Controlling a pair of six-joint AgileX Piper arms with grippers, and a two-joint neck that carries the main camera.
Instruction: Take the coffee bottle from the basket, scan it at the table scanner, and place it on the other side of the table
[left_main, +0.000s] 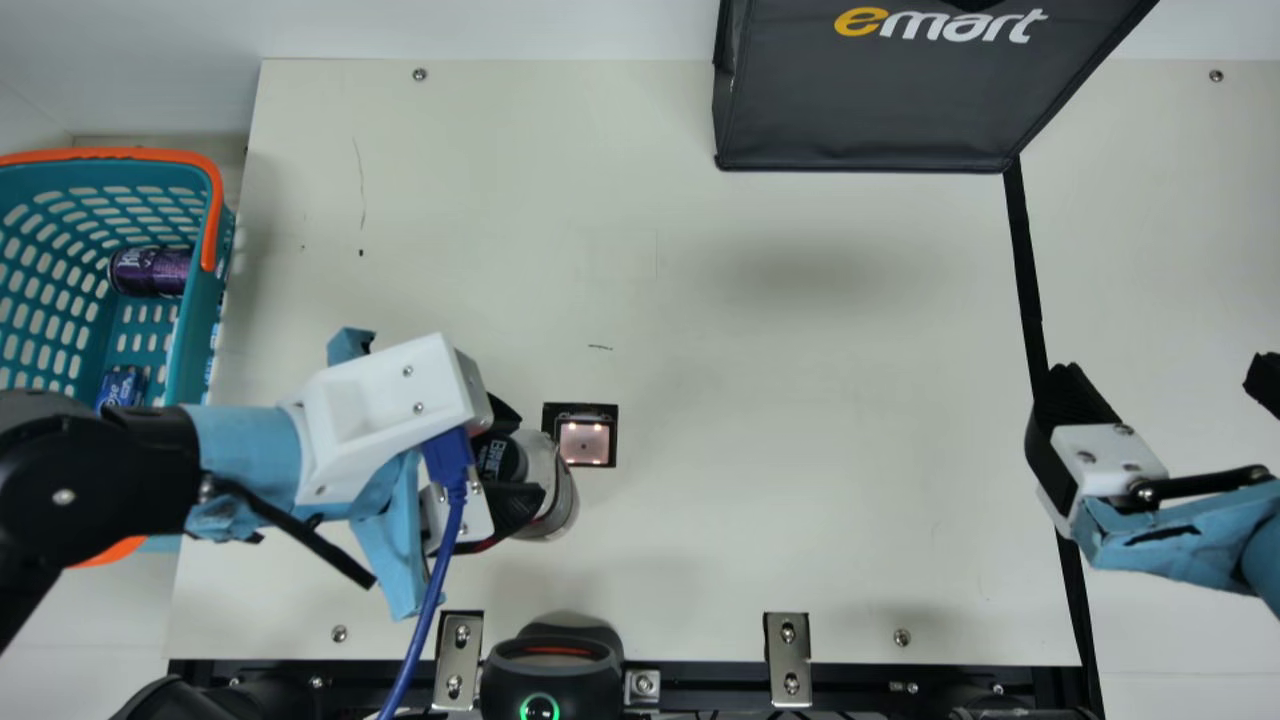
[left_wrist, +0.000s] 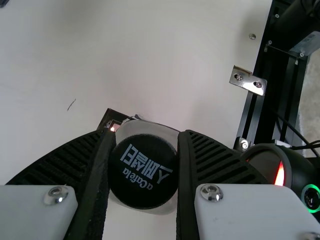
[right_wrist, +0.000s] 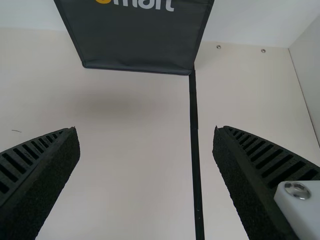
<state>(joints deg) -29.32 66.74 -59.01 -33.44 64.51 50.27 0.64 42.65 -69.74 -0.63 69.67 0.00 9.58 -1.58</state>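
Coffee bottle (left_main: 562, 500): black round cap, pale print, clear-looking body. Position: main view, lower left of centre, just beside table scanner (left_main: 585, 442); between fingers of left end effector (left_main: 518, 452), clamped on it. Right end effector (left_main: 1168, 372): fingers apart.

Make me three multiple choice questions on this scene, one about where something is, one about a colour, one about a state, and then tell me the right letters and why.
1. Where is the purple can?
A. Beside the table scanner
B. In the basket
C. Under the dark bag

2. What colour is the basket's handle?
A. Orange
B. White
C. Green

3. How does the left gripper stand?
A. Open and empty
B. Shut on nothing
C. Closed on the bottle

Right letters:
1. B, as the can lies inside the teal walls.
2. A, as the handle contrasts in orange with the teal.
3. C, as its fingers flank the black cap.
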